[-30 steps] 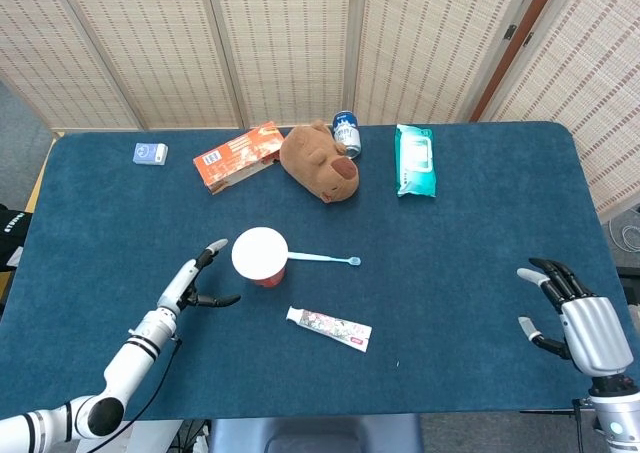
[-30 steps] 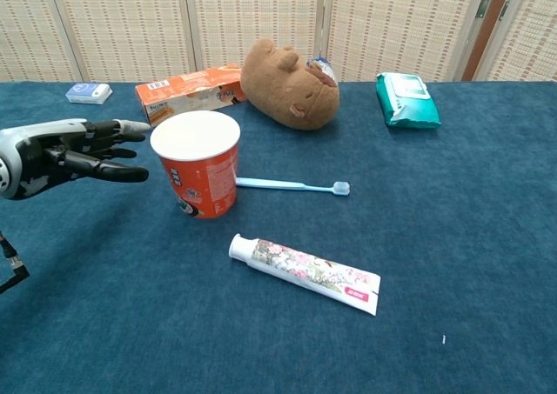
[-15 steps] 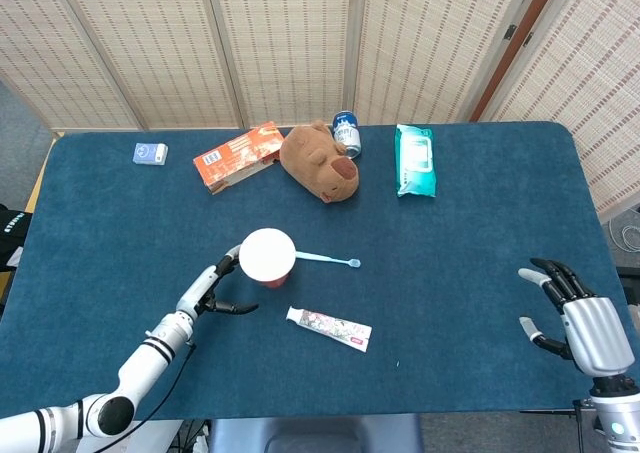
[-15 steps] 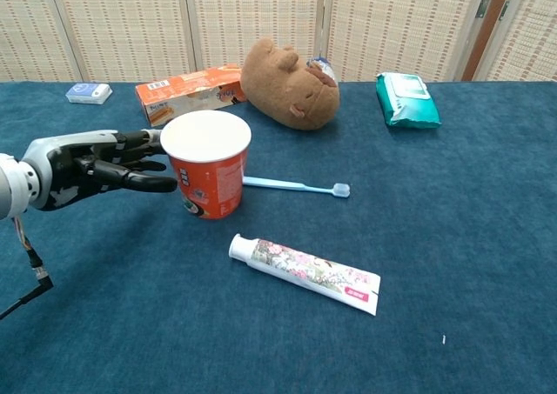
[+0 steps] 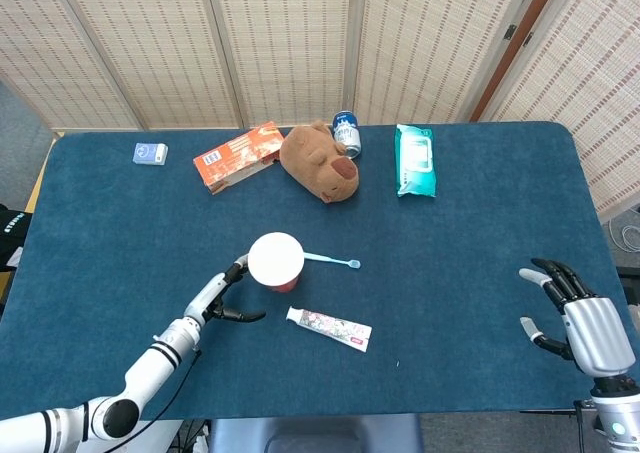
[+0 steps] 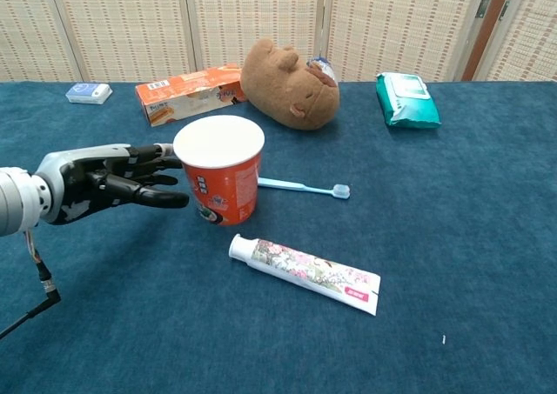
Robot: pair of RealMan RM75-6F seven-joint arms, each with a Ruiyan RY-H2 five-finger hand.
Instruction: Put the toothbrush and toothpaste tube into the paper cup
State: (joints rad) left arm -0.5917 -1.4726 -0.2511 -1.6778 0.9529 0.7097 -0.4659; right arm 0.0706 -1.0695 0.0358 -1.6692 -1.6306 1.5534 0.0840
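A red paper cup (image 5: 275, 258) (image 6: 219, 172) with a white inside stands upright near the table's middle. A light-blue toothbrush (image 5: 330, 260) (image 6: 300, 185) lies flat just right of it, one end hidden behind the cup. The toothpaste tube (image 5: 330, 325) (image 6: 305, 272) lies in front of the cup, cap pointing left. My left hand (image 5: 225, 295) (image 6: 96, 181) reaches in from the left with fingers spread, its fingertips against the cup's left side and nothing gripped. My right hand (image 5: 580, 318) hovers at the table's front right corner, fingers apart and empty.
Along the back stand an orange box (image 5: 238, 156), a brown plush toy (image 5: 320, 161), a blue can (image 5: 346, 131) and a teal wipes pack (image 5: 414, 160). A small blue box (image 5: 150, 153) lies at the back left.
My left hand has moved right, and the cup has slid right with it, now covering more of the toothbrush handle. The right hand has stayed put.
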